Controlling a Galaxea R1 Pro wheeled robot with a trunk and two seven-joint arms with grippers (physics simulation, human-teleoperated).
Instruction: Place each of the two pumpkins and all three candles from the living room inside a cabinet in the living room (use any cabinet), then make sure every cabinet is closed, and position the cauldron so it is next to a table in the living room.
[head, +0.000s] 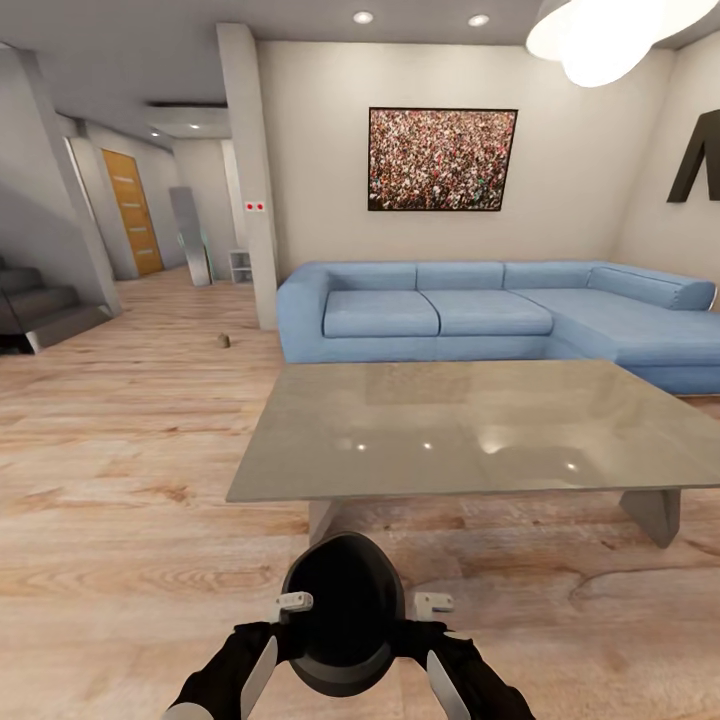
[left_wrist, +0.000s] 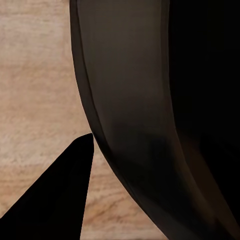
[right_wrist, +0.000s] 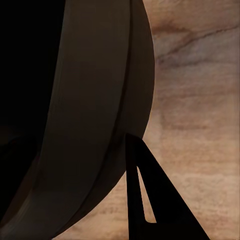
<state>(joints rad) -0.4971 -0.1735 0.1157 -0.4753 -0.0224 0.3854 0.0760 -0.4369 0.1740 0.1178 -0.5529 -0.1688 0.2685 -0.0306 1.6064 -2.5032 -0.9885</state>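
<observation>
A wood-plank floor (head: 120, 470) runs through the room. Just ahead of the hands stands a low grey table (head: 470, 425) with a glossy top catching ceiling lights. Beyond it, a blue corner sofa (head: 500, 315) sits against a pale wall (head: 580, 170) bearing a framed picture (head: 442, 159). Ahead and to the left, a square pillar (head: 250, 170) rises, then a hallway with an orange door (head: 133, 212) and grey stairs (head: 40, 305). A bright lamp (head: 600, 35) hangs up to the right.
</observation>
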